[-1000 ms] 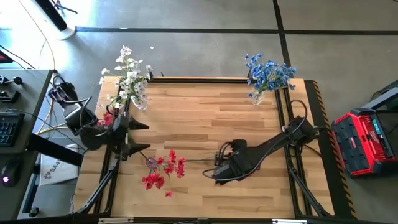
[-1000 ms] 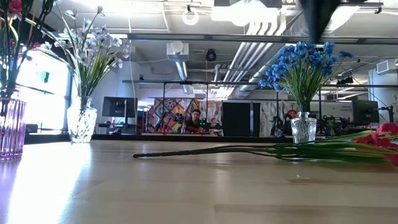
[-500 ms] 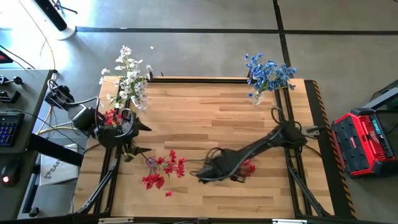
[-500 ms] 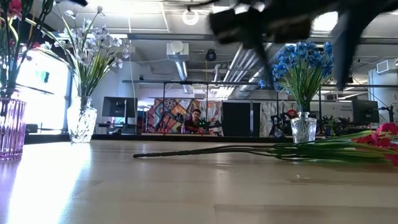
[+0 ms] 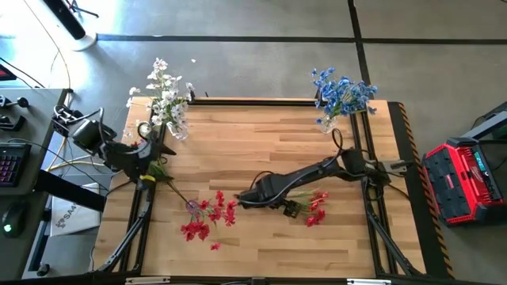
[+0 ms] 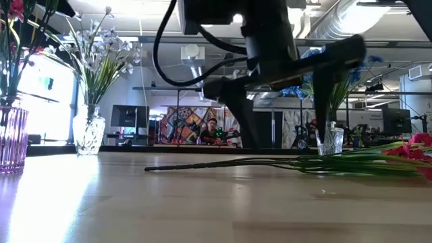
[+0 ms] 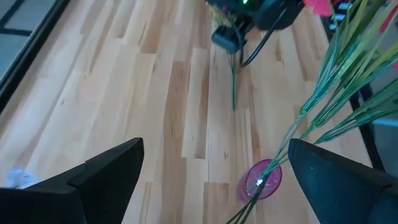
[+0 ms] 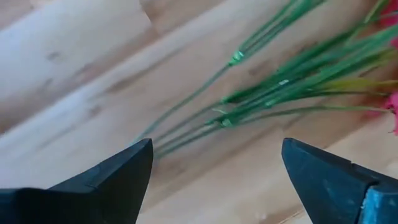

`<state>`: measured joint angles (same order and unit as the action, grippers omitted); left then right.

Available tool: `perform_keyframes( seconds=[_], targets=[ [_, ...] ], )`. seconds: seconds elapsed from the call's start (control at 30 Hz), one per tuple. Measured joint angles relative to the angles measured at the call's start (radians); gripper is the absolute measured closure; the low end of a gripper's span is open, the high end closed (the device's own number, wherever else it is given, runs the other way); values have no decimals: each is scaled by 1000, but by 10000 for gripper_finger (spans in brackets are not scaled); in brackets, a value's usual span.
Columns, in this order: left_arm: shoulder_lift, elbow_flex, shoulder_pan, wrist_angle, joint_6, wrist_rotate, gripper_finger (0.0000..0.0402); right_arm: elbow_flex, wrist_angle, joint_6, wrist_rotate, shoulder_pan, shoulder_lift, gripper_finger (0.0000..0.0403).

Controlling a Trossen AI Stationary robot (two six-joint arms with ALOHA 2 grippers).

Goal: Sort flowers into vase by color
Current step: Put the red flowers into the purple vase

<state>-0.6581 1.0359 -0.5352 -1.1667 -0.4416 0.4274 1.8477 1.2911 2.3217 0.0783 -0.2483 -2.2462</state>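
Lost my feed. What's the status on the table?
Right tool open over loose red sprig's stems. Left tool open above pink vase. Nothing in the way.

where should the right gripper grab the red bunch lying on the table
Grip the loose red bunch on its bare green stems, not the blossoms. It lies flat on the table, heads toward the right arm's side and stem ends toward the table's middle. The right gripper hangs over those ends with fingers open, so come straight down, fingers straddling the stems across their length.
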Motion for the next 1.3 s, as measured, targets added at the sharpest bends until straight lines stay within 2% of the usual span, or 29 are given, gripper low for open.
perform_keyframes(
  seconds=[0.17, 0.3, 0.53, 0.63, 0.73, 0.8, 0.87, 1.0, 1.1, 1.2, 1.3],
  targets=[
    [50, 0, 15, 0, 28, 11, 16, 0, 8, -45, -11, 24, -35, 57],
    [70, 0, 28, -1, 62, 15, 16, 2, 3, -171, -26, 37, -70, 57],
    [68, 0, 43, 0, 112, 15, 16, 35, -53, -587, -112, 89, -87, 57],
    [60, 0, 48, 3, 135, 15, 16, 94, -124, -862, -196, 130, -93, 63],
    [55, 0, 56, 5, 139, 19, 16, 164, -166, -1147, -197, 165, -93, 81],
    [50, 0, 58, 5, 139, 20, 16, 211, -136, -1214, -175, 182, -93, 93],
    [48, 0, 58, 5, 136, 19, 16, 260, -51, -1152, -164, 193, -93, 103],
    [48, 0, 58, 5, 103, 20, 16, 340, 84, -771, -113, 228, -88, 114],
    [48, 0, 58, 5, 83, 27, 16, 364, 44, -549, -179, 234, -88, 114],
    [48, 0, 58, 4, 75, 29, 16, 328, -52, -438, -219, 231, -87, 114],
    [48, 0, 58, 4, 42, 28, 16, 247, -103, -331, -210, 221, -88, 114]
  ],
)
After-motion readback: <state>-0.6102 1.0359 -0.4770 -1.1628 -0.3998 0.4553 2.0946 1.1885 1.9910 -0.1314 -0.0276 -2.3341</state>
